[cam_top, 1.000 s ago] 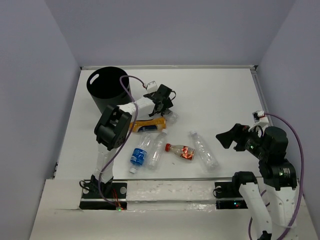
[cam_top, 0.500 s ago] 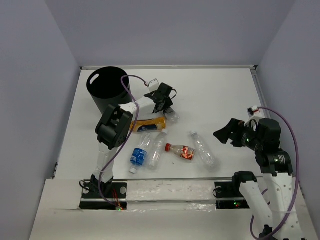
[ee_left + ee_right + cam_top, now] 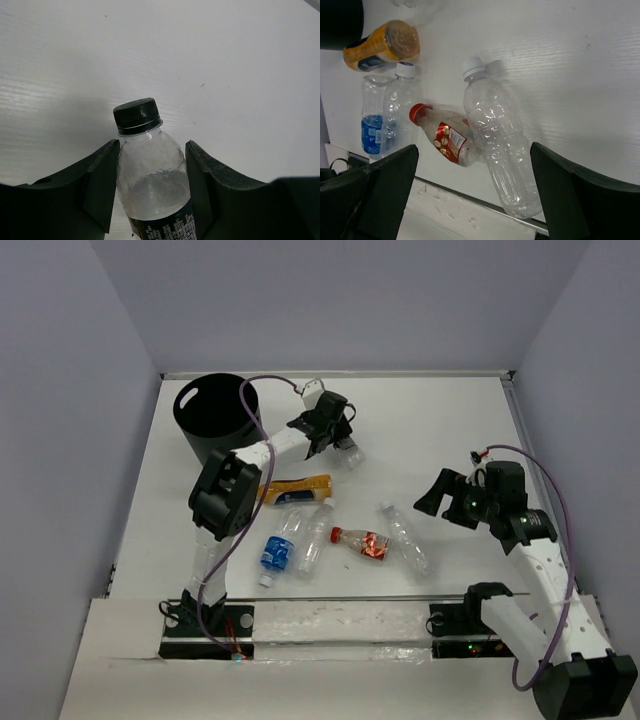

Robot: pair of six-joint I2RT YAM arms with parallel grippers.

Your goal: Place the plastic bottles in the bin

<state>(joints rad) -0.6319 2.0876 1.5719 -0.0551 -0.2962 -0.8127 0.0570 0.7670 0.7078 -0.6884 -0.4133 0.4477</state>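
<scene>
L gripper (image 3: 152, 147) shifted back w/ black-capped bottle (image 3: 152, 177), cap pointing out beyond jaws.

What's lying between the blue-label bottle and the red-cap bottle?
A clear bottle lies between the blue-label bottle and the red-cap bottle; the top view shows it.

Left fingers (image 3: 100, 185) clamped, right fingers (image 3: 385, 192) apart.
</scene>
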